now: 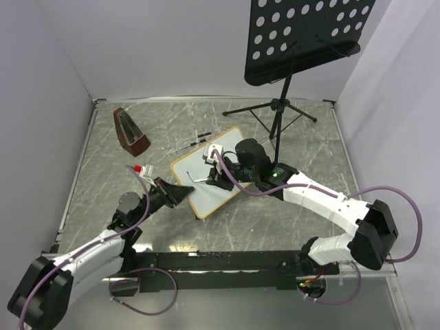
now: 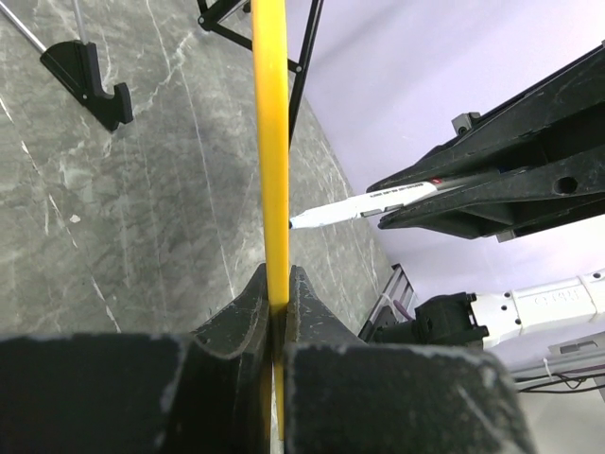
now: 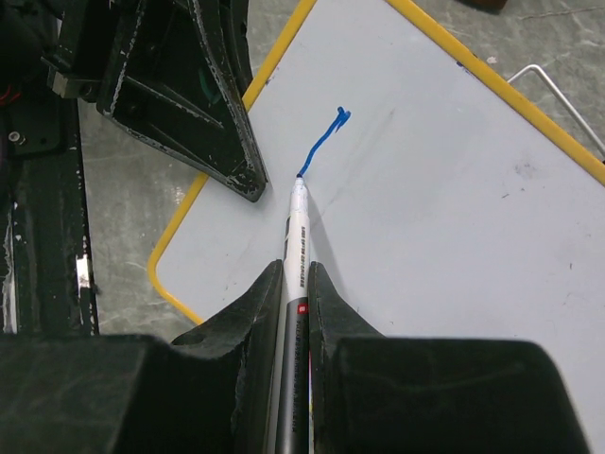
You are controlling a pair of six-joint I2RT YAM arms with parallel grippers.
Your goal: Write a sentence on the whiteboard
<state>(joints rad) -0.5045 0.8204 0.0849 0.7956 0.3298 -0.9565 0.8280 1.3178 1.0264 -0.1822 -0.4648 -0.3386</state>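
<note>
One short blue stroke (image 3: 321, 144) is all the whiteboard (image 3: 454, 218) carries so far, so the writing looks barely begun, with nearly every letter left. The board sits in the middle of the table (image 1: 309, 130), its frame pinched by the left gripper (image 2: 277, 284), while the right gripper (image 3: 295, 284) clasps a marker (image 3: 297, 227), tip at the stroke's end. Print on the marker's barrel is too small to read.

Smooth white whiteboard (image 3: 454, 246), glossy plastic marker (image 3: 295, 255), veined grey stone-look table (image 2: 113, 208), matt black perforated metal plate (image 1: 302, 65).
</note>
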